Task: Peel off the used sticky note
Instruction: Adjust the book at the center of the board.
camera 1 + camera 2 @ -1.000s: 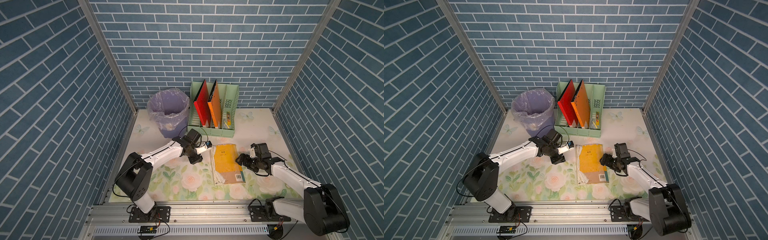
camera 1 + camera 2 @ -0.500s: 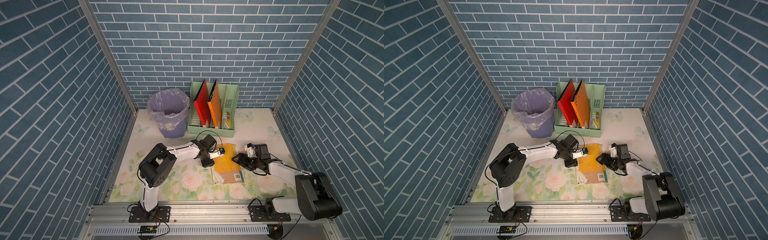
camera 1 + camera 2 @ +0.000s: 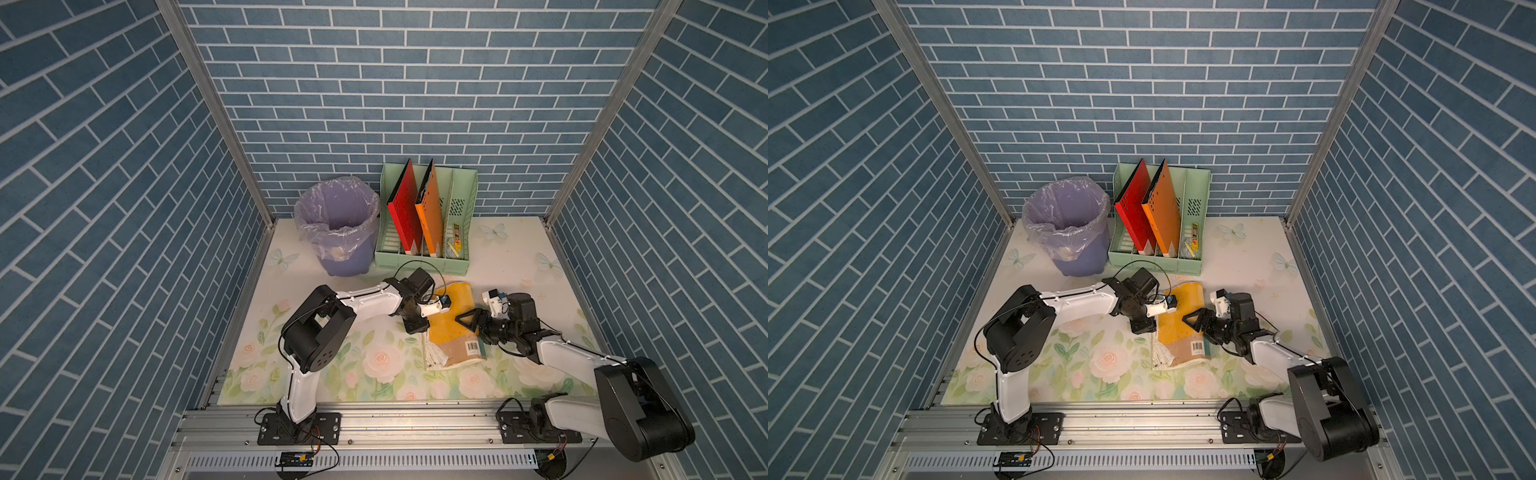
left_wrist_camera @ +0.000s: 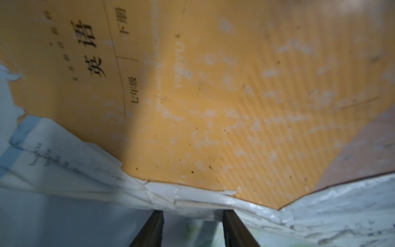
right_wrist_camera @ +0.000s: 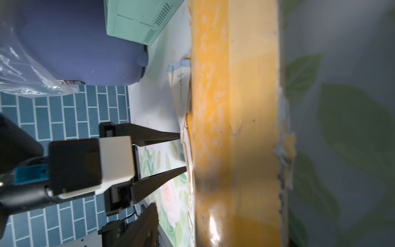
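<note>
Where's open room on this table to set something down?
Back right is bare, between the file rack and the right wall; so is front left, beside the left arm. Crowded: the book, with left gripper and right gripper at it.

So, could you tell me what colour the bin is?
Purple bin, clear plastic liner; best in a top view.

Over the last second the left arm (image 3: 365,301) has swung across toward the orange textbook (image 3: 451,324), and its dark elbow joint has moved nearer the book with it. The left gripper (image 5: 183,152) earlier hung over the floral mat (image 3: 374,361), apart from the book's left side. It now has its fingertips against the book's left page edge, jaws apart. The right gripper (image 3: 463,319) has crept from beside the book's right edge to over the cover.
</note>
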`<control>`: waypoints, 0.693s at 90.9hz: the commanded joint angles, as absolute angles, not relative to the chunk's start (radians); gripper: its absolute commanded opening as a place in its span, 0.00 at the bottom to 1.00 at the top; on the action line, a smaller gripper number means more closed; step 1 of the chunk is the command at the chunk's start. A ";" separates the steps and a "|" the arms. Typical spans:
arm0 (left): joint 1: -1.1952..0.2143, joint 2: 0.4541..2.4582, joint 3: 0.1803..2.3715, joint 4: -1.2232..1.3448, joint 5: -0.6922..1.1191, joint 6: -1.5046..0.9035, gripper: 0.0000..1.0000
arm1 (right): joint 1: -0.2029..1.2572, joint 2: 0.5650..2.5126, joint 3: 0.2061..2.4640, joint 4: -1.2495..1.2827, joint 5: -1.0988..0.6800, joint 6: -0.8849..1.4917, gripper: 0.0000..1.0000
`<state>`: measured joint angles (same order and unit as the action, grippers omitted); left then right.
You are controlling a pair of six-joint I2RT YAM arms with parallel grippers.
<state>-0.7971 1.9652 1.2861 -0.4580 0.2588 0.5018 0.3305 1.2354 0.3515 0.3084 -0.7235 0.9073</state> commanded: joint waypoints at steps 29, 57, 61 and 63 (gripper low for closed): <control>-0.807 2.045 1.260 -0.464 0.249 0.519 0.48 | 0.538 1.191 0.305 0.710 -0.724 1.183 0.64; -0.775 2.016 1.242 -0.470 0.261 0.518 0.47 | 0.644 1.296 0.351 0.799 -0.695 1.213 0.55; -0.770 2.011 1.238 -0.470 0.261 0.519 0.47 | 0.646 1.296 0.350 0.793 -0.690 1.210 0.54; -0.768 2.009 1.237 -0.471 0.262 0.519 0.47 | 0.645 1.296 0.350 0.788 -0.687 1.207 0.54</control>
<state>-0.7712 1.9652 1.2797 -0.4526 0.2920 0.5037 0.6178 1.2816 0.3119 0.7139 -0.6838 1.2148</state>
